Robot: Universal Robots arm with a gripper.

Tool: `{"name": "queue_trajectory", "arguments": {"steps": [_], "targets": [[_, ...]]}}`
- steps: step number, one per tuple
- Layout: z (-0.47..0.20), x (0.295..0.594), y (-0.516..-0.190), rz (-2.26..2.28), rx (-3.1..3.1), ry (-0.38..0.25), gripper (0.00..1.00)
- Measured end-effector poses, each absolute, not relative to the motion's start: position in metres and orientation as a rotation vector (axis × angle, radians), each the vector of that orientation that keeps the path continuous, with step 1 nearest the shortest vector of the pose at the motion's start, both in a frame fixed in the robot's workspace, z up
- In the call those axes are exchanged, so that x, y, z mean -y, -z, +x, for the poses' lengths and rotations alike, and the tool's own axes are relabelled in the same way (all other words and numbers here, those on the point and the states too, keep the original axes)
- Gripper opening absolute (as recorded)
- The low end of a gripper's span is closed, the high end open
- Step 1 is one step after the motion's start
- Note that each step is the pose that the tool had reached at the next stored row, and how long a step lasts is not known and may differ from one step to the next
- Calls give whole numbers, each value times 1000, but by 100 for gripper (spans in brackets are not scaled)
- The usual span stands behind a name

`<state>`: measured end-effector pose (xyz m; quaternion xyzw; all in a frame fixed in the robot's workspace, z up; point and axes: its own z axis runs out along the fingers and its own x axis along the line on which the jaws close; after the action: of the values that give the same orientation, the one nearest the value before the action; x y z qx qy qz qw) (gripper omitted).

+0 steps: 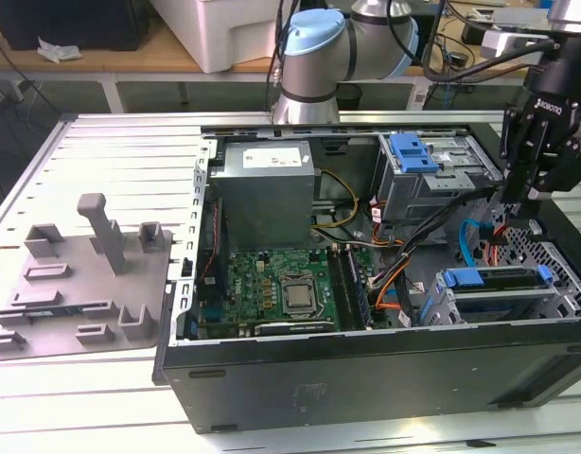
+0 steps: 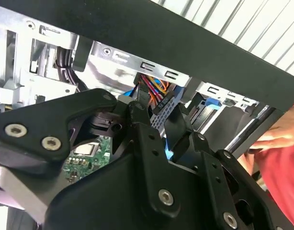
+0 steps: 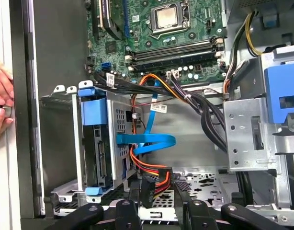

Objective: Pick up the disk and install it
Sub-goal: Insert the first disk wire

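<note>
Case (image 1: 366,378): open, on the slatted table (image 1: 120,142).
Claw (image 1: 525,203): closed on a cable plug at the case's edge on the exterior view's right.
Disk (image 3: 96,153): in its blue frame (image 3: 92,108), slotted into the cage (image 3: 119,120) at that edge's near corner.

Silver arm (image 1: 306,100) with pale-blue joint cap (image 1: 314,47), black end effector (image 1: 525,196) (silver screw heads (image 2: 166,197))
</note>
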<state>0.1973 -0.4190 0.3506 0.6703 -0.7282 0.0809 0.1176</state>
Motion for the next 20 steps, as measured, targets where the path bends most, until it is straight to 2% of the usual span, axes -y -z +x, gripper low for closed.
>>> {"name": "queue_trajectory", "arguments": {"steps": [7, 20], "targets": [[200, 414, -348, 1894, 2072, -333, 42], [201, 404, -340, 1821, 2122, -324, 42]]}}
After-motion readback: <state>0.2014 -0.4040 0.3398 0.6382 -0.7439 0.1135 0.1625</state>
